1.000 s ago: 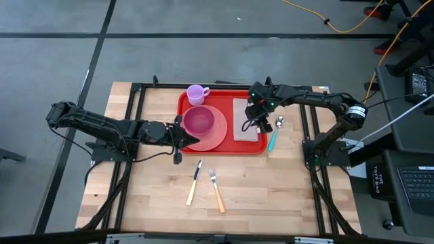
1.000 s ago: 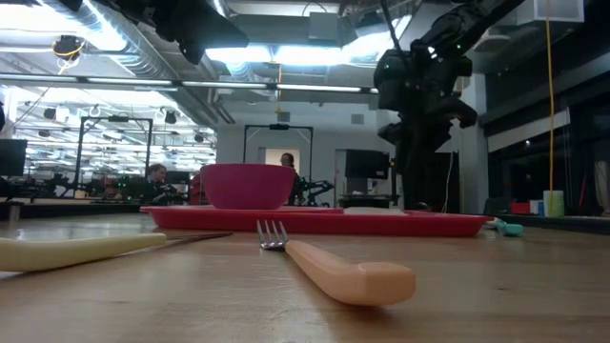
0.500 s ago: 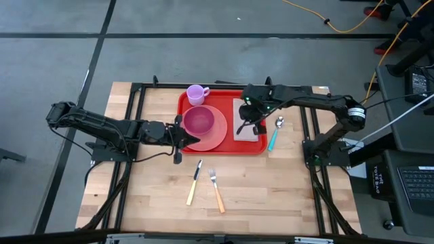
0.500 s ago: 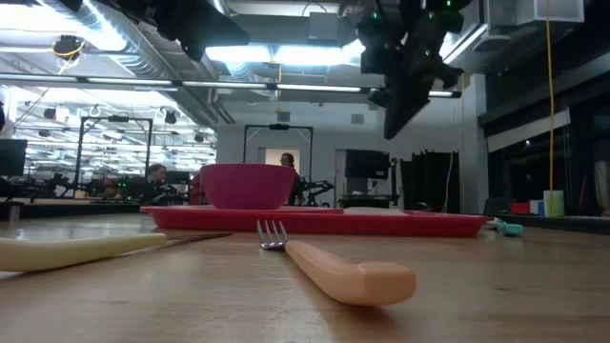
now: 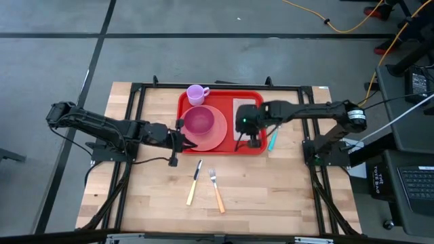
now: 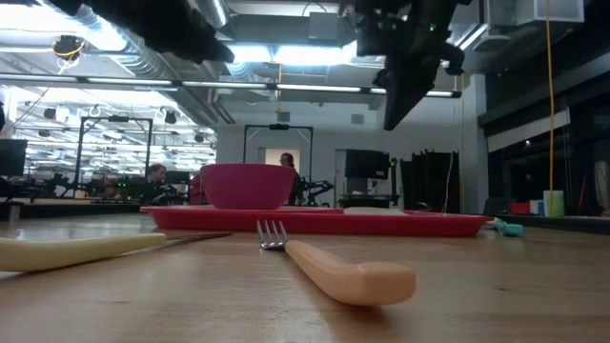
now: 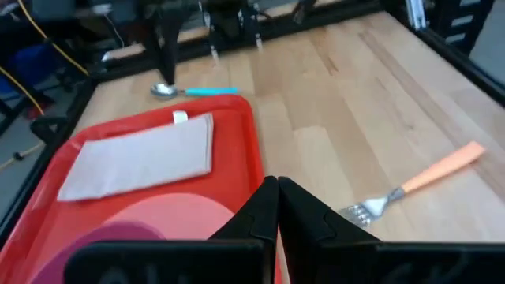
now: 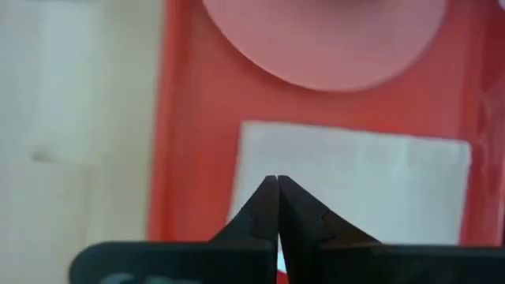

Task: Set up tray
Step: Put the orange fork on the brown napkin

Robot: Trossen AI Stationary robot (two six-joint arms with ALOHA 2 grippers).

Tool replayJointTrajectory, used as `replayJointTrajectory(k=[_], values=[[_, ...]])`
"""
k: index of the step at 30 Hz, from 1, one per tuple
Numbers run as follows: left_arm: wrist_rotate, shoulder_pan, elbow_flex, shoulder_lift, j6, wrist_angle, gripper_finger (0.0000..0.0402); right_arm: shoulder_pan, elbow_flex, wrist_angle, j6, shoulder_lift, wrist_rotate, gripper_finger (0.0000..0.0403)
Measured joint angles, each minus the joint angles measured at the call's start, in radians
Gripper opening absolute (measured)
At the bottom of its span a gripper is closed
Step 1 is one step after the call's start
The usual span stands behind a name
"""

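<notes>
The red tray (image 5: 222,149) lies at the table's far middle. It holds a pink plate (image 5: 215,135) with a magenta bowl (image 5: 199,120) on it, a purple cup (image 5: 196,95) and a pale napkin (image 7: 142,156). My right gripper (image 8: 276,180) is shut and hangs well above the tray (image 6: 393,119), over the napkin's edge nearest the plate. My left gripper (image 7: 276,183), shut, is at the tray's near rim by the plate (image 5: 186,140). It holds nothing.
A spoon with a teal handle (image 5: 274,137) lies on the wood just right of the tray. A knife (image 5: 194,181) and an orange-handled fork (image 5: 215,190) lie on the near half of the table. The arms' black frame rails (image 5: 129,129) run along both sides.
My right gripper has risen off the napkin, shut, and swung from the tray's right end toward the table's left and near edge, over the napkin. My left gripper has hardly moved. Tray, napkin and cutlery have stayed put.
</notes>
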Motion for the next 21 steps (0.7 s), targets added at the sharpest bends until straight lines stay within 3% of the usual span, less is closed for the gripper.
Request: replayJointTrajectory(k=[8, 13, 17, 21], values=[[0.058, 0.077, -0.211, -0.045, 0.051, 0.263, 0.0003, 0.168, -0.009, 0.130, 0.188, 0.000, 0.114, 0.0004], [0.118, 0.184, -0.270, -0.153, 0.037, 0.289, 0.0003, 0.269, -0.068, 0.223, 0.330, 0.000, 0.208, 0.0006], [0.268, 0.241, -0.277, -0.234, -0.007, 0.271, 0.0003, 0.319, -0.110, 0.301, 0.440, 0.001, 0.233, 0.0006], [0.389, 0.254, -0.277, -0.271, -0.013, 0.263, 0.0003, 0.343, -0.146, 0.421, 0.444, 0.001, 0.224, 0.0014]])
